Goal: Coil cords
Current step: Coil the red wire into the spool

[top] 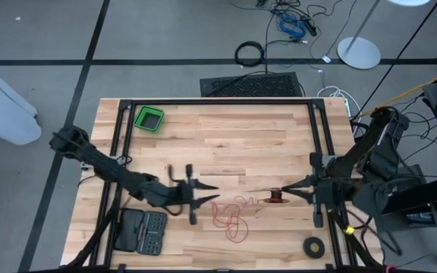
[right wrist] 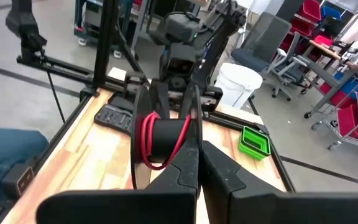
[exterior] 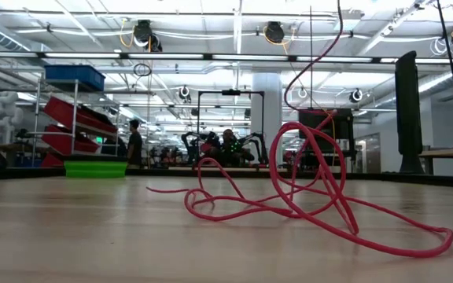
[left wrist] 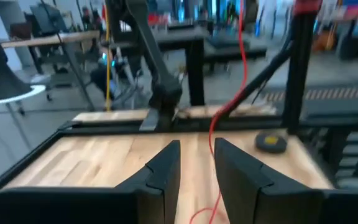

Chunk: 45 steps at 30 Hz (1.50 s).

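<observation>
Only a few turns of the red cord [top: 232,216] sit on the spool [right wrist: 165,139] pinched in the closed right claw [top: 288,190]; most lies loose mid-desk, below and just past the part-open left claw [left wrist: 196,163].

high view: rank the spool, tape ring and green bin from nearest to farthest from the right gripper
From the right gripper:
1. Spool, wound with red cord, right beside its fingertips.
2. Tape ring, near the table's front edge on the right.
3. Green bin, far across at the back left corner.
</observation>
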Each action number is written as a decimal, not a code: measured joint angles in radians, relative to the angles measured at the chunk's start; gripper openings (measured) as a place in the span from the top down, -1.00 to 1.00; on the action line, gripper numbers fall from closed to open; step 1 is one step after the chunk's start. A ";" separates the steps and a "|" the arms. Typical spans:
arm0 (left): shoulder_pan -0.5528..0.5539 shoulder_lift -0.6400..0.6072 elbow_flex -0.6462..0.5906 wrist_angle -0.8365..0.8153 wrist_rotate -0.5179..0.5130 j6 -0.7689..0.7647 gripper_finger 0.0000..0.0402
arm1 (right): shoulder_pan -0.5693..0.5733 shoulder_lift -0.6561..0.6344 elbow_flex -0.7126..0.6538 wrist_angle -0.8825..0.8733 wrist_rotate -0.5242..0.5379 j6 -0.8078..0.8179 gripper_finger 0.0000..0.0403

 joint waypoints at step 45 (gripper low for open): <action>-0.035 0.408 0.276 0.239 -0.067 0.209 0.07 | -0.017 0.089 0.000 0.064 0.000 0.013 1.00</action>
